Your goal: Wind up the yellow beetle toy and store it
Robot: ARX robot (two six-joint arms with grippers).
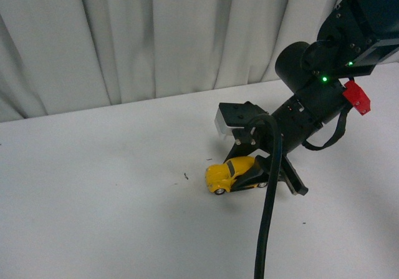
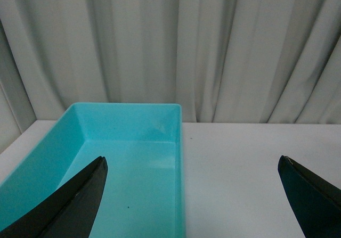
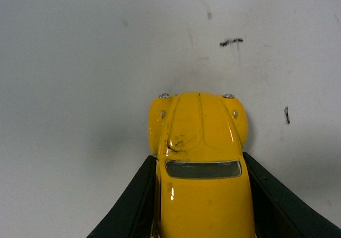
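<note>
The yellow beetle toy [image 1: 228, 174] rests with its wheels on the white table [image 1: 93, 198], right of the middle. My right gripper [image 1: 252, 176] is shut on its rear half, with the nose pointing left. In the right wrist view the black fingers [image 3: 136, 195] press both sides of the yellow beetle toy [image 3: 200, 163], whose bonnet sticks out ahead of them. My left gripper [image 2: 192, 166] is open, its two dark fingertips [image 2: 85, 190] wide apart with nothing between them. It hovers over the edge of a turquoise bin [image 2: 179, 142]. The left arm does not show in the front view.
The turquoise bin is empty and stands against a pale curtain [image 2: 170, 46]. The same curtain [image 1: 124, 35] hangs behind the table's far edge. Small dark scuff marks [image 3: 231, 42] dot the table ahead of the toy. A black cable [image 1: 269, 216] hangs from the right arm.
</note>
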